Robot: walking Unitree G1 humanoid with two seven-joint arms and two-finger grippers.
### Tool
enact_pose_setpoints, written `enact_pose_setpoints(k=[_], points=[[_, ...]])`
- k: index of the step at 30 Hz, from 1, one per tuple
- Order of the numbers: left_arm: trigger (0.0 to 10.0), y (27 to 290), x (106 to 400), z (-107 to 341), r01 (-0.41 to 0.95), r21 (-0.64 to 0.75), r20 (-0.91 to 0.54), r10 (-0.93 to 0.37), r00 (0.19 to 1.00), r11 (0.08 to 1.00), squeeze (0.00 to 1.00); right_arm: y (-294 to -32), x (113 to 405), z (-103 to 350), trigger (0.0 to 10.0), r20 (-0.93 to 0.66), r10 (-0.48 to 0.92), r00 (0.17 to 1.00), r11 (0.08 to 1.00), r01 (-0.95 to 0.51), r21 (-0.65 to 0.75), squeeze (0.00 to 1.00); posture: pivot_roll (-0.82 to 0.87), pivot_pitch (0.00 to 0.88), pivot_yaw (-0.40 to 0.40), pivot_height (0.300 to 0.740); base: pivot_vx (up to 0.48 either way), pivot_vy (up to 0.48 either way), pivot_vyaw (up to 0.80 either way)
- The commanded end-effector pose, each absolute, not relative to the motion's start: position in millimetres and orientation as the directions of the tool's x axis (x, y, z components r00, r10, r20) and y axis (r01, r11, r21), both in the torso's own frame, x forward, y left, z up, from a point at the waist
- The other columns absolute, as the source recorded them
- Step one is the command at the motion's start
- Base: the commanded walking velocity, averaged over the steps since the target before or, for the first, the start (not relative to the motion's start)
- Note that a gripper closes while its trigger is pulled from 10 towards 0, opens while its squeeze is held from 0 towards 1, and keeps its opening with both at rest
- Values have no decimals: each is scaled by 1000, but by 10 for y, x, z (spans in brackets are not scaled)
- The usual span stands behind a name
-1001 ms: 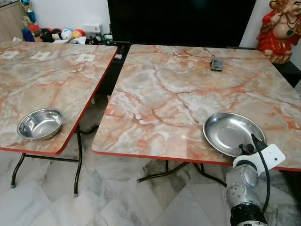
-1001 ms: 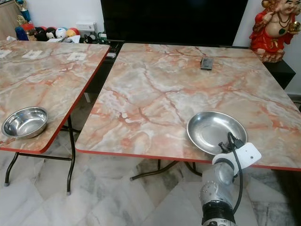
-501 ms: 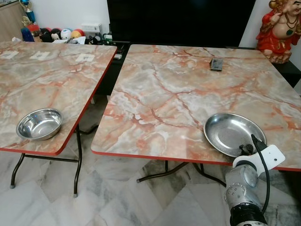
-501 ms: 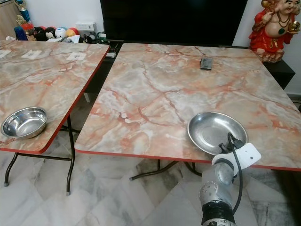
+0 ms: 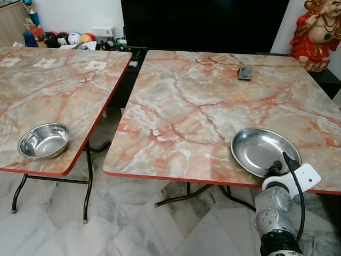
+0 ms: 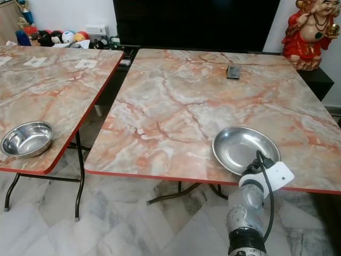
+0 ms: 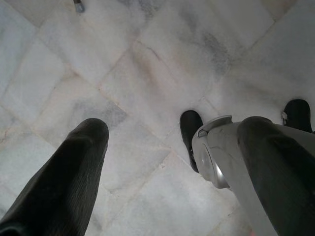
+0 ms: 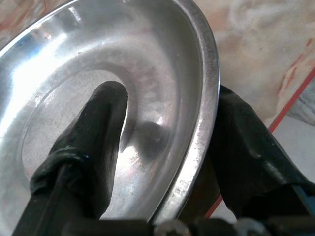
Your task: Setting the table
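A shallow steel plate (image 5: 264, 149) lies near the front right edge of the right marble table (image 5: 192, 106). My right gripper (image 5: 276, 167) is at the plate's near rim. In the right wrist view one finger (image 8: 93, 142) lies inside the plate (image 8: 74, 54) and the other is under the rim's outer side, so the gripper (image 8: 172, 98) is open around the rim. A small steel bowl (image 5: 44, 140) sits at the front edge of the left marble table (image 5: 64, 85). My left gripper (image 7: 172, 128) hangs open over the marble floor.
A small dark remote-like object (image 5: 245, 72) lies at the far side of the right table. A red statue (image 5: 319, 32) stands at the back right and a dark screen (image 5: 202, 21) behind the tables. A gap with folding table legs (image 5: 88, 176) separates the two tables.
The view has shifted very slightly. My right wrist is still by the plate; the plate and the bowl stay where they were.
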State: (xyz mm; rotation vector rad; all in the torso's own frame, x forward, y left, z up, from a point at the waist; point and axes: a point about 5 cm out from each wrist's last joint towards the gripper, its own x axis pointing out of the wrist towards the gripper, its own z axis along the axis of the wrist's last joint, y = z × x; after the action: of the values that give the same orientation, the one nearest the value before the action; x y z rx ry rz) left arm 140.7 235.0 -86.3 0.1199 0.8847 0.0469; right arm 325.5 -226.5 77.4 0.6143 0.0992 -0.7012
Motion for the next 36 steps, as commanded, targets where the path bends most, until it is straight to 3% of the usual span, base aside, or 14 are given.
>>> enact_pose_setpoints(k=[1,24,27,29,36], points=[[10000,2339,1314,-908,27,127,-798,86,597,992,0,-2265,3232,744,10000,-300,-571,764,598,638,485,0,11,87,-21,740,0,0,0],[10000,2316,1355,-897,30,118,-790,76,608,993,0,-2335,3150,830,10000,-266,-608,748,587,649,484,0,5,76,-27,740,0,0,0],[10000,2311,1357,-898,30,117,-790,75,609,993,0,-2338,3150,877,10000,-224,-607,763,611,628,483,0,5,76,-27,740,0,0,0],[10000,2299,1355,-901,29,114,-790,73,609,993,0,-2322,3158,1007,10000,-111,-592,798,677,568,468,0,3,80,-29,740,0,0,0],[10000,2272,1345,-911,26,103,-792,67,606,994,0,-2333,3106,1105,10000,-42,-591,806,711,545,444,0,0,81,-30,740,0,0,0]])
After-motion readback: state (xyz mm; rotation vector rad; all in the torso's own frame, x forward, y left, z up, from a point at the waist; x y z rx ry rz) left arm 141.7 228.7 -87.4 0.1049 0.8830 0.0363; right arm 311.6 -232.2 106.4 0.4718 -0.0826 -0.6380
